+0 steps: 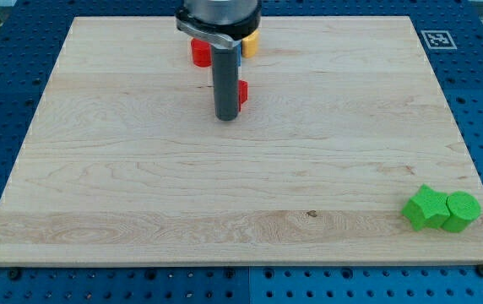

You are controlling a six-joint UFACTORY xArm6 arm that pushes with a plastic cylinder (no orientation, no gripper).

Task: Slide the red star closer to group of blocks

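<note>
My tip stands on the board in the upper middle of the view. A red block shows just to the tip's right, mostly hidden behind the rod; its shape cannot be made out. Above it, near the board's top edge, a red block sits to the left of the rod, and a yellow block sits to the right with a sliver of blue block beside it. All are partly covered by the arm.
Two green blocks sit together at the view's bottom right corner of the wooden board: one angular, one round. A black-and-white marker tag lies at the top right corner. Blue perforated table surrounds the board.
</note>
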